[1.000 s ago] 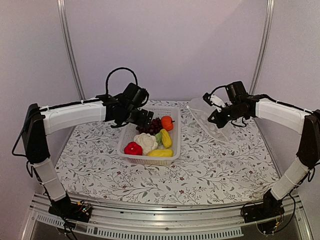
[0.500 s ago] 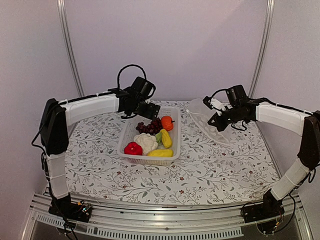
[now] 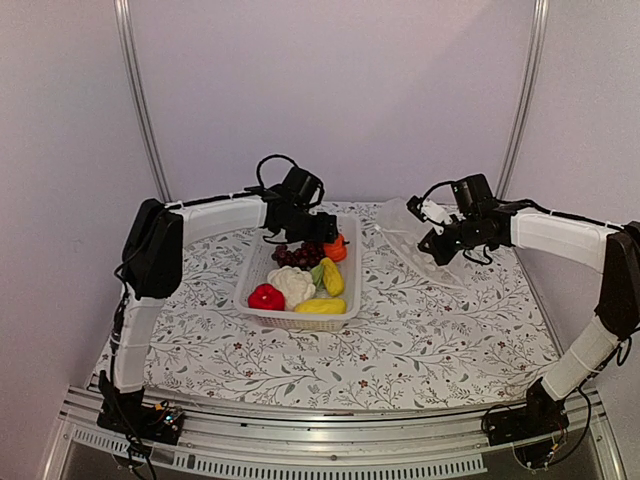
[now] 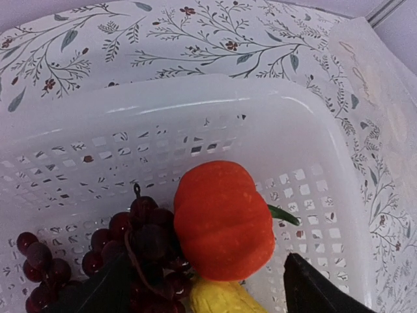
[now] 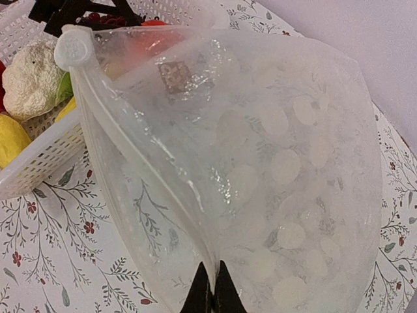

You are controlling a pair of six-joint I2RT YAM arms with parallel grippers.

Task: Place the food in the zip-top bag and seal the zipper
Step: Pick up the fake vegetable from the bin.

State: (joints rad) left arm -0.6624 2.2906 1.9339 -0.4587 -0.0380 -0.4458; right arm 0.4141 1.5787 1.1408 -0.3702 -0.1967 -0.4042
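The left gripper [image 3: 318,232] hung over the far end of the white basket [image 3: 300,318], toward the table's far edge. Its fingers were spread wide and empty, with the orange pumpkin [image 4: 223,218] just ahead between them, touching the grapes [image 4: 140,238]. Near the far-right corner, the right gripper [image 5: 210,290] pinched the zip-top bag [image 5: 273,163] by its edge, raised beside the basket's right wall. The left arm was plainly nearer the food.

White perforated basket [image 3: 296,320] on floral tablecloth [image 3: 430,330]

2 white arms [image 3: 225,212], black joints [image 3: 160,250], looping cables [image 3: 270,160].
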